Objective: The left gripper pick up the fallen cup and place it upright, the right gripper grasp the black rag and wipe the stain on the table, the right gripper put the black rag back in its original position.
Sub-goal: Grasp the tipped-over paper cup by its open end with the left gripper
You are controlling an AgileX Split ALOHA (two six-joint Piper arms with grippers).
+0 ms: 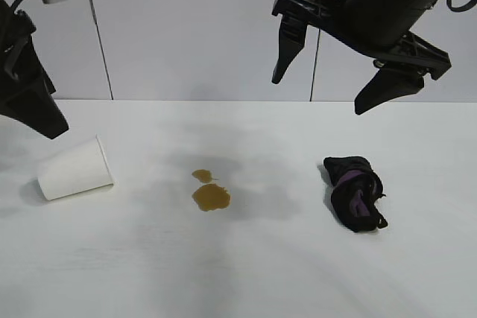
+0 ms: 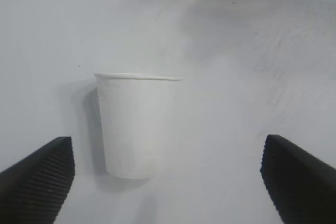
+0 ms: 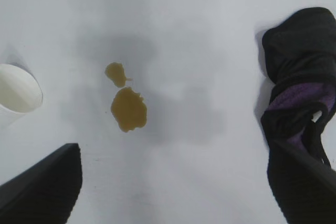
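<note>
White table [image 1: 246,273]: fallen cup [image 1: 74,170], brown stain [image 1: 210,196], bunched black rag [image 1: 355,191].

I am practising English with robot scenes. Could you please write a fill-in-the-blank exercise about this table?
1. The white cup lies on its ____.
2. The stain lies between the cup and the black ____.
3. The left end effector hangs ____ the cup, fingers spread.
4. The right end effector holds ____.

Missing words: side; rag; above; nothing

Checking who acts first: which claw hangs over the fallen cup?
The left claw, open, its fingers either side of the cup; the right claw hangs above the black rag.
</note>
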